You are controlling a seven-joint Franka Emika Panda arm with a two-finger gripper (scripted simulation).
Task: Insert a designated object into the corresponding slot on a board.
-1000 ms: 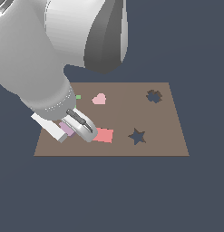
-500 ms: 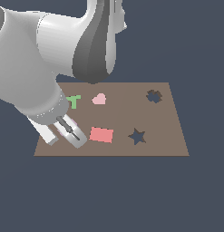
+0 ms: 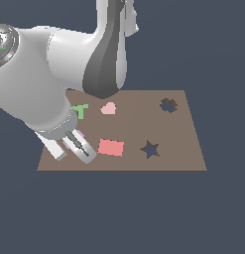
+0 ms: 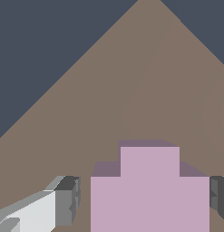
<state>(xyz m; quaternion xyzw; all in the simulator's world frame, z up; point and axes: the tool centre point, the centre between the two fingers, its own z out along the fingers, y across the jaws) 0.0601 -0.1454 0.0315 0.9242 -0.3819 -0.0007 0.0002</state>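
Observation:
The pale purple cross piece (image 4: 149, 192) lies on the brown board (image 3: 183, 134), near its front corner on the exterior view's left. In the exterior view only slivers of it (image 3: 80, 134) show behind my fingers. My gripper (image 3: 72, 151) is open and low over the board, one finger on each side of the piece (image 4: 143, 201). In the wrist view one finger (image 4: 63, 201) stands a little apart from the piece and the other (image 4: 218, 199) is close to its edge. The dark cross-like slot (image 3: 168, 105) is at the board's far corner on the exterior view's right.
A red rectangle (image 3: 111, 147) lies just to the exterior view's right of my gripper. A star-shaped hole (image 3: 150, 149), a pink heart (image 3: 108, 108) and a green piece (image 3: 80, 110) are also on the board. My arm hides the board's left part.
My gripper has moved toward the exterior view's left, off the red rectangle, and sunk down around the purple piece. The green piece and the whole rectangle now show.

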